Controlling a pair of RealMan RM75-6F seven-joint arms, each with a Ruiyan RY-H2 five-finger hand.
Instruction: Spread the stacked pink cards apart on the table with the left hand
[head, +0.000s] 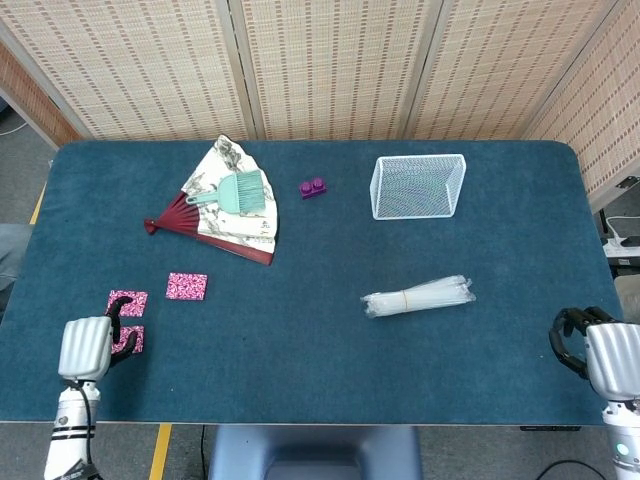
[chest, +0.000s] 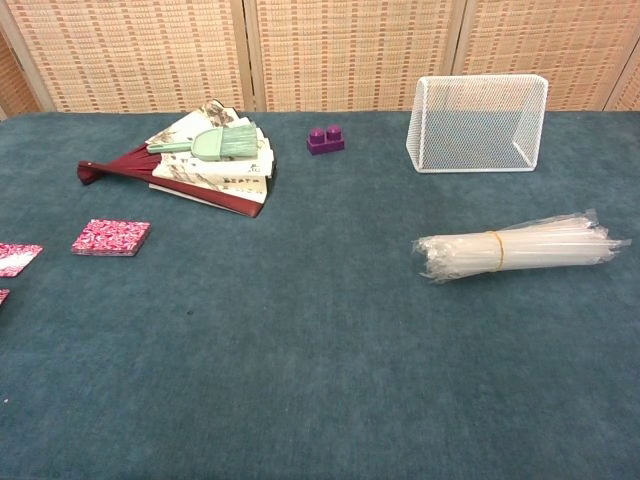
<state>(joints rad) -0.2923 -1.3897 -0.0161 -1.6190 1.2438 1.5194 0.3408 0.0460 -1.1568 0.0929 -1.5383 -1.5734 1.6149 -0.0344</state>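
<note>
Three pink patterned cards lie apart at the table's front left. One card lies alone to the right. A second card sits left of it, and a third card lies nearer the table edge. My left hand hovers at the table's front left corner, its dark fingers loosely bent over the left edges of the second and third cards and holding nothing. My right hand hovers at the front right corner, fingers loosely bent and empty. Neither hand shows in the chest view.
A folding fan with a green brush on it lies at the back left. A purple brick, a white wire basket and a bundle of clear tubes lie further right.
</note>
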